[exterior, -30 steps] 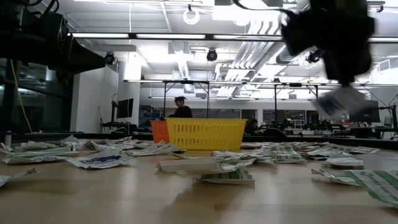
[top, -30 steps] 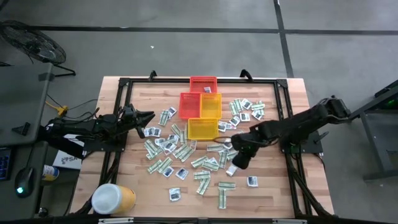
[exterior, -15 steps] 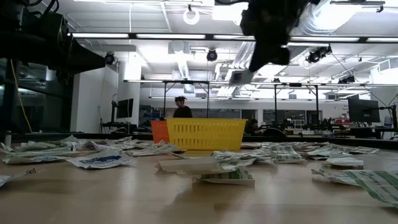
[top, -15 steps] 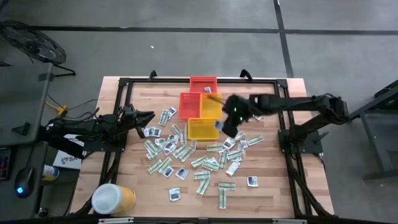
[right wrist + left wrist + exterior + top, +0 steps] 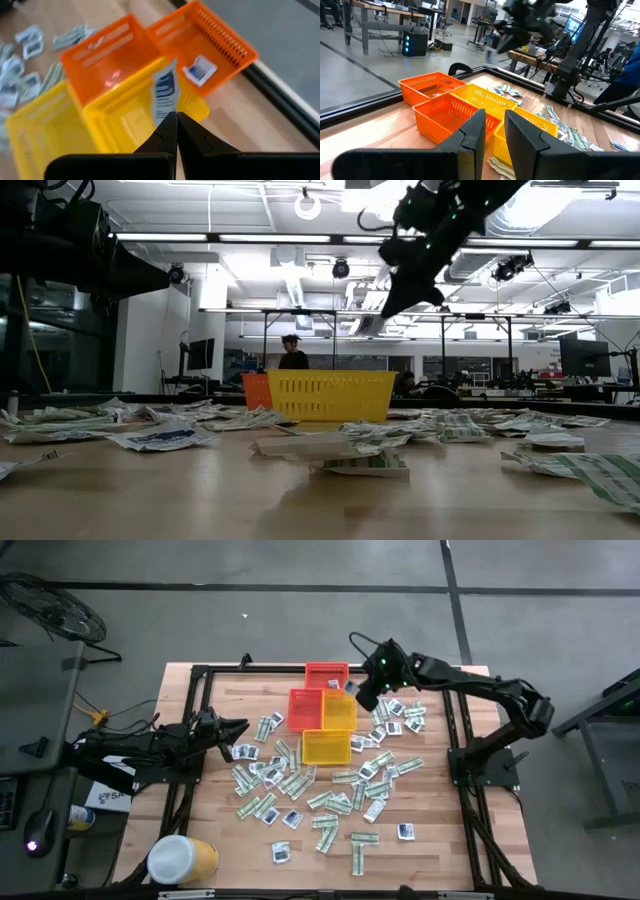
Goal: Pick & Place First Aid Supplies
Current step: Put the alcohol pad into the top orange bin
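Observation:
Many first aid packets (image 5: 320, 790), green-and-white strips and white squares with blue marks, lie flat all over the wooden table (image 5: 440, 850). Four small baskets stand together at the far middle: red (image 5: 327, 673), orange (image 5: 304, 708), orange-yellow (image 5: 340, 710) and yellow (image 5: 325, 748). My right gripper (image 5: 362, 695) hangs above the baskets' far right corner, shut on one white packet with blue print (image 5: 165, 95). Another white packet (image 5: 200, 70) lies inside the red basket. My left gripper (image 5: 238, 727) waits level at the table's left side, narrowly open and empty. My right gripper pinches the white packet by its lower end (image 5: 169, 113) between its two fingertips (image 5: 167, 131). The fingers slant down from the table's right side toward the baskets. The packet sticks out past the fingertips, lifted clear, over the orange-yellow basket's rim (image 5: 145, 75).
A big yellow tub with a white lid (image 5: 182, 860) lies at the near left corner. A black frame (image 5: 455, 720) runs round the table top. Bare wood shows along the far edge and at the near right.
My right gripper has swung from above the packets at the table's right middle toward the far edge and left, rising and turning, carrying the white packet to above the baskets. It has stayed shut on the packet.

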Robot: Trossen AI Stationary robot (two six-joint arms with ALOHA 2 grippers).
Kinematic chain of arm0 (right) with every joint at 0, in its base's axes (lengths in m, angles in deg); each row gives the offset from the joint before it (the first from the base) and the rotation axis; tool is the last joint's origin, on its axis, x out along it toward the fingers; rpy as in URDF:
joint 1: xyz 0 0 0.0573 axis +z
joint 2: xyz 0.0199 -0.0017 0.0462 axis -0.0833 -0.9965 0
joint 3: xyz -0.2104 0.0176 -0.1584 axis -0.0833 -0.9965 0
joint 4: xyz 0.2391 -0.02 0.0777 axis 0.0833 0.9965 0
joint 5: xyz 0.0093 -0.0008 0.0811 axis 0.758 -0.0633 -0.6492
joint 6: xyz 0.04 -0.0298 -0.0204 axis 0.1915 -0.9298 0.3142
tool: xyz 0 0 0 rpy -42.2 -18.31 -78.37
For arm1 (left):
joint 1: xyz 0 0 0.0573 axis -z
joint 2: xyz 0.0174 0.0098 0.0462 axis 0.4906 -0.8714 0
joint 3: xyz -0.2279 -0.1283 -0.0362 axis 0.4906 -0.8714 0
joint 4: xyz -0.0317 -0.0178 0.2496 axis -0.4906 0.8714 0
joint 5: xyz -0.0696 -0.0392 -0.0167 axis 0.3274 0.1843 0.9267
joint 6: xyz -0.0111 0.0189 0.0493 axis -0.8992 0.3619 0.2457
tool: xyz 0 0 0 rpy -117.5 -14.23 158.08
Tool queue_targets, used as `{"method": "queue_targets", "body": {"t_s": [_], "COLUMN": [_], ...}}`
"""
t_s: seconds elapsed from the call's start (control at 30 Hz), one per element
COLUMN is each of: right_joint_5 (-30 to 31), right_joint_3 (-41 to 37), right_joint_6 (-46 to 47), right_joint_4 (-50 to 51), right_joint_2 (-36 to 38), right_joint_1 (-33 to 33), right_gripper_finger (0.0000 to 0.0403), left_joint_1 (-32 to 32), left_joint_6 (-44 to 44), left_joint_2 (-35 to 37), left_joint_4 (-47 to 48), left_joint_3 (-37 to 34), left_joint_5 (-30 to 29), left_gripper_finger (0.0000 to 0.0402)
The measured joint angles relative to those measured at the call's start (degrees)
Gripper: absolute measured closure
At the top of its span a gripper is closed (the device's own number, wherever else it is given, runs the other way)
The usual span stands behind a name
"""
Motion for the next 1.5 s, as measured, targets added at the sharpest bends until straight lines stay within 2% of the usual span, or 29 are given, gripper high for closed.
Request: {"method": "queue_targets", "body": {"t_s": [0.23, 0.53, 0.73, 1.07, 1.2, 1.33, 1.5], "right_joint_5": [-1.4, -1.13, 2.4, 3.61, 3.76, 3.81, 0.17], "right_joint_3": [0.0, -0.02, -0.04, -0.04, -0.04, -0.04, -0.04], "right_joint_6": [6.24, 19.93, 29.75, 36.17, 38.21, 39.0, 39.05], "right_joint_4": [-11.08, -23.78, -26.65, -26.91, -26.87, -26.89, -27.05], "right_joint_2": [-6.65, -14.19, -17.31, -18.74, -18.74, -18.74, -18.57], "right_joint_1": [-4.02, -4.86, -4.9, -4.55, -4.25, -3.87, -3.28], "right_gripper_finger": [0.0403, 0.0403, 0.0403, 0.04, 0.0381, 0.0345, 0.0301], "left_joint_1": [0.0, 0.0, 0.0, 0.0, 0.0, 0.02, 0.0], "left_joint_6": [0.0, 0.0, 0.0, 0.0, -0.01, 0.0, 0.0], "left_joint_2": [0.0, 0.02, 0.0, 0.02, 0.02, 0.0, 0.0], "left_joint_4": [0.02, 0.0, 0.0, 0.0, 0.0, 0.0, 0.01], "left_joint_3": [0.0, -0.02, 0.0, 0.0, -0.01, 0.0, 0.0], "left_joint_5": [0.02, 0.02, 0.02, 0.02, 0.01, 0.02, 0.01], "left_gripper_finger": [0.0328, 0.0328, 0.0328, 0.0328, 0.0328, 0.0328, 0.0328]}}
